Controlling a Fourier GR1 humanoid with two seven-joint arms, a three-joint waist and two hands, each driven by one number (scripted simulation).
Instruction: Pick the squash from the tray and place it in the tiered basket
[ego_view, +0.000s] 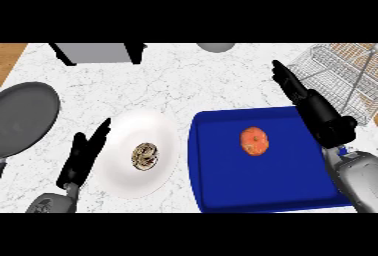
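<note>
Your right hand (319, 112): fingers straight, released, above the blue tray's (221, 190) right edge | squash (254, 141) lies on tray | left hand (83, 155): fingers released, beside white plate (140, 130).

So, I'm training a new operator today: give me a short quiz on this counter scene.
1. True or false: the squash lies on the blue tray.
2. What holds the small round item? A) white plate B) tiered basket C) grey pan
3. Fill in: the right hand, fingers straight, is over the tray's ____ edge.

Key: 1 true; 2 A; 3 right.
</note>
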